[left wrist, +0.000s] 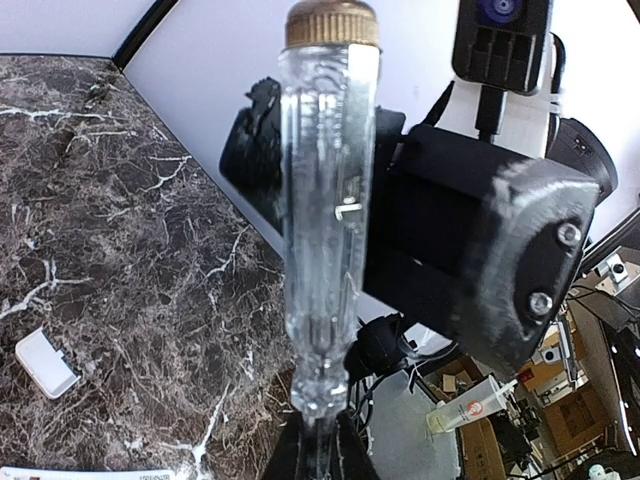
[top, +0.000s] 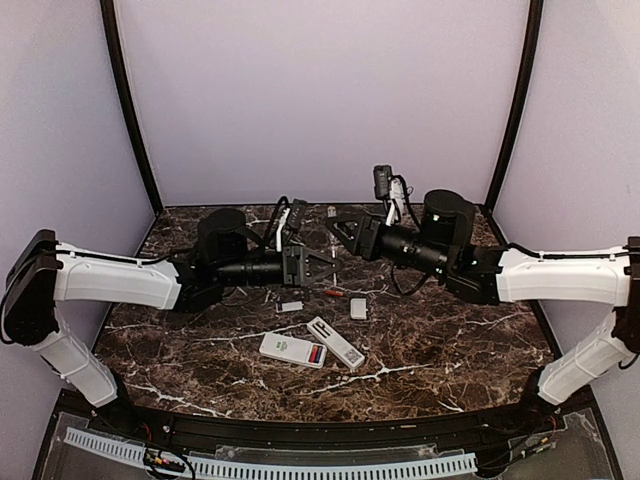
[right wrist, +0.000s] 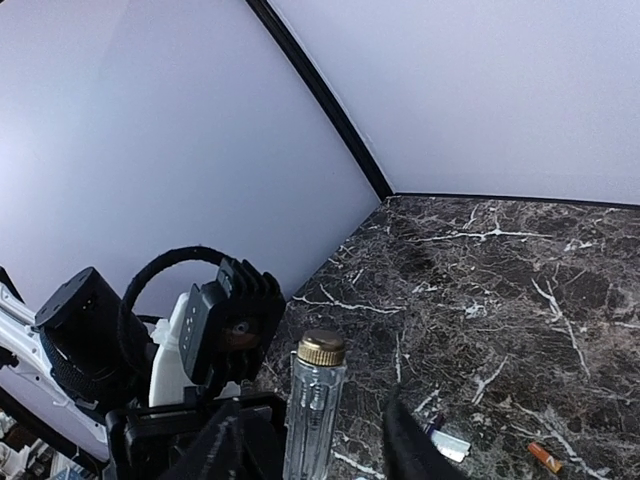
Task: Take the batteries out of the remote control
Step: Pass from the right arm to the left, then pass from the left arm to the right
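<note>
While both arms meet in mid-air above the table (top: 200,340), you are, as I judge it, at a tool hand-off and not yet at the remote itself. Your left gripper (left wrist: 318,455) is clamped on the narrow neck of a clear-handled screwdriver (left wrist: 322,200), which stands up from its fingers with the brass cap on top. The blade shows below the fingers. Your right gripper (right wrist: 320,440) straddles the same handle, but its jaws stand parted, with a gap on at least one side, so it grasps nothing.

The batteries (top: 317,354) you are after, a red one and a dark blue one, sit side by side in the open end of the white remote (top: 285,347). It lies flat towards the front of the table, well below both grippers, and neither jaw is near it. One loose orange battery (top: 334,293) lies on the marble roughly beneath the meeting point, with a small white cover plate (top: 358,309) near it. A second, slimmer remote (top: 337,343) lies right against the first one's battery end. Whether it holds cells I cannot tell.

Your next move, I would say, calls for closing the right gripper on the handle, then opening the left gripper to release it. Expect the remote to slide on the smooth marble unless the free gripper steadies it.
</note>
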